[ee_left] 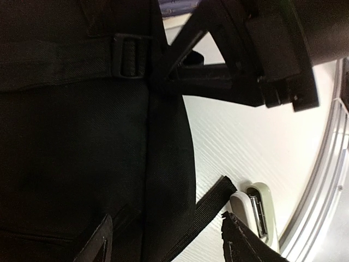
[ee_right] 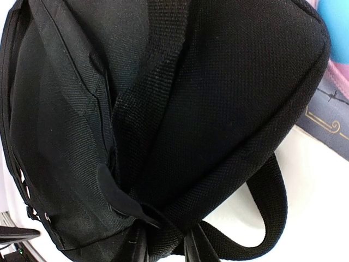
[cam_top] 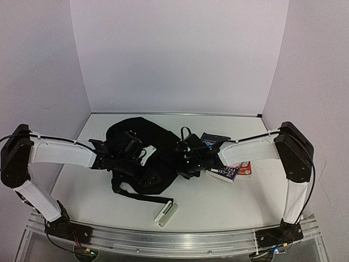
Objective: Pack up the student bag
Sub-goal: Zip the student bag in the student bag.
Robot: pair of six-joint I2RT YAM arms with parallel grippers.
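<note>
Flanking one student bag: two tools

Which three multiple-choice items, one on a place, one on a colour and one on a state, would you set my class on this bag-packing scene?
1. Where does the white stapler lie?
A) on the table, between the student bag and the near edge
B) against the back wall
C) on the floor

2. What colour is the student bag?
A) red
B) black
C) green

3. How do the jaws of the left pincer stand?
A) pressed shut
B) apart, over the bag's side
C) out of view

Answers:
1 A: the top view shows the stapler on bare table in front of the bag.
2 B: its fabric and straps are black in every view.
3 B: the left wrist view shows its two fingertips well apart.
</note>
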